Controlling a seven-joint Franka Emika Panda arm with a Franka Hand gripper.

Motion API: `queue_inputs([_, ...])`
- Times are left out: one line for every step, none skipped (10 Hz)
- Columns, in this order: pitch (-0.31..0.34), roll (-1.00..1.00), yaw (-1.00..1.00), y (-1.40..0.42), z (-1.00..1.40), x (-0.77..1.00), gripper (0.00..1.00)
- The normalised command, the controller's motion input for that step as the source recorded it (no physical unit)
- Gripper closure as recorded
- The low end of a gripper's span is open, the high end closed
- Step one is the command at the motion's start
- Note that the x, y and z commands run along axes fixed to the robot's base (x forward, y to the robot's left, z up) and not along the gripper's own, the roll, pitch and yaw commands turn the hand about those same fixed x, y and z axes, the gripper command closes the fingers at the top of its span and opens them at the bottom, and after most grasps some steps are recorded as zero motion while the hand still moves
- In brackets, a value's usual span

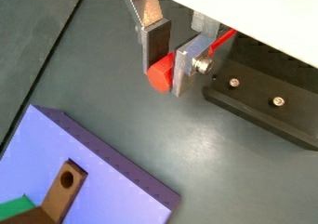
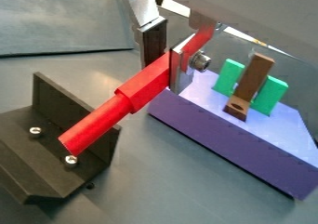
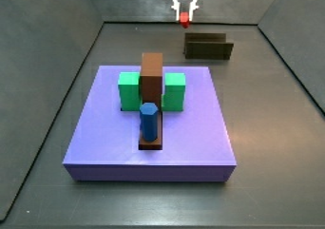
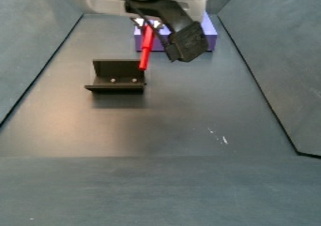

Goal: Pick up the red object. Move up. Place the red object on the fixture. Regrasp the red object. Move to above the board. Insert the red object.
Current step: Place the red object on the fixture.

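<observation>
While the gripper [image 2: 172, 49] hangs near the floor's far edge, note that its fingers [image 1: 191, 62] are clamped on one end of the red object [image 2: 118, 108]. You see the peg tilted above the fixture [image 4: 115, 77], beside the board [image 3: 152, 124] bearing the blue peg [image 3: 148, 121].
</observation>
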Motion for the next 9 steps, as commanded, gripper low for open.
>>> queue_inputs([0.160,-0.47,0.09,0.08,0.00,0.64,1.00])
queue_inputs([0.134,-0.42,0.02,0.02,-0.09,0.76,1.00])
queue_inputs([0.089,-0.44,0.01,0.05,-0.15,0.76,1.00])
queue_inputs([0.129,-0.29,0.01,0.00,-0.21,0.81,1.00])
queue_inputs([0.160,-0.11,0.00,0.00,-0.26,0.79,1.00])
queue_inputs([0.211,0.00,0.00,0.00,-0.27,0.81,1.00])
queue_inputs([0.180,0.00,0.00,0.01,-0.33,0.75,1.00])
queue_inputs([0.211,0.00,0.00,0.07,-0.31,0.70,1.00])
queue_inputs([0.229,0.00,0.00,0.07,-0.25,0.74,1.00])
